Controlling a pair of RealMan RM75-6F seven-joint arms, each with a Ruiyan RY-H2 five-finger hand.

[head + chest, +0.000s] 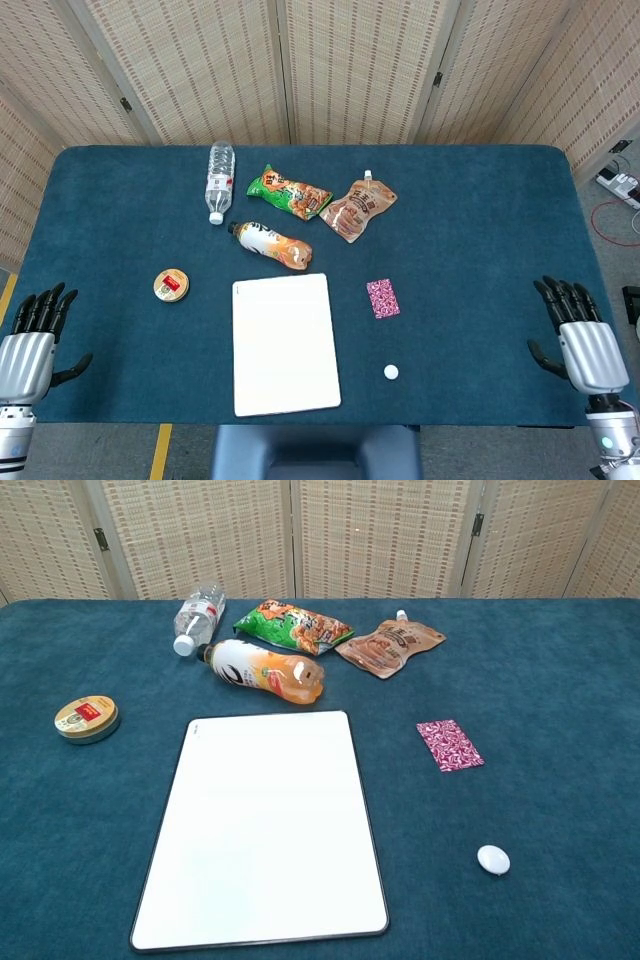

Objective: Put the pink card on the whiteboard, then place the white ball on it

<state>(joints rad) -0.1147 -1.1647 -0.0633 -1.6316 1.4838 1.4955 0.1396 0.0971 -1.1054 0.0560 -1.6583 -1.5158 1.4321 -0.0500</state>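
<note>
While both hands hover at the near corners of the teal felt-covered table (480, 200), nothing is held in either. At the near right edge in the head view, the right hand (583, 340) hovers palm down with its dark fingers (565, 298) stretched apart and pointing away from the robot, the thumb out to the side. At the near left edge, the left hand (30, 340) hovers in the same spread, empty pose. The chest view shows neither hand.

Nearest on the cloth is the small white ball (492, 859), resting alone on the felt, right of the flat white rectangular whiteboard (263, 825) and well apart from the right hand, which hovers farther right at the table's edge. The whiteboard lies flat in the near middle with nothing on it. A little farther back, the pink patterned card (449, 744) lies flat on the felt, right of the whiteboard's far corner, apart from both board and ball, and well away from the right hand.

Left of the whiteboard sits a round gold tin with a red label (86, 719). Beyond the board's far edge lies an orange drink bottle (265, 671) on its side. Farther still lie a clear plastic water bottle (198, 616), a green snack bag (293, 626) and a brown spouted pouch (391, 645). Behind the table stands a woven folding screen (330, 70).
</note>
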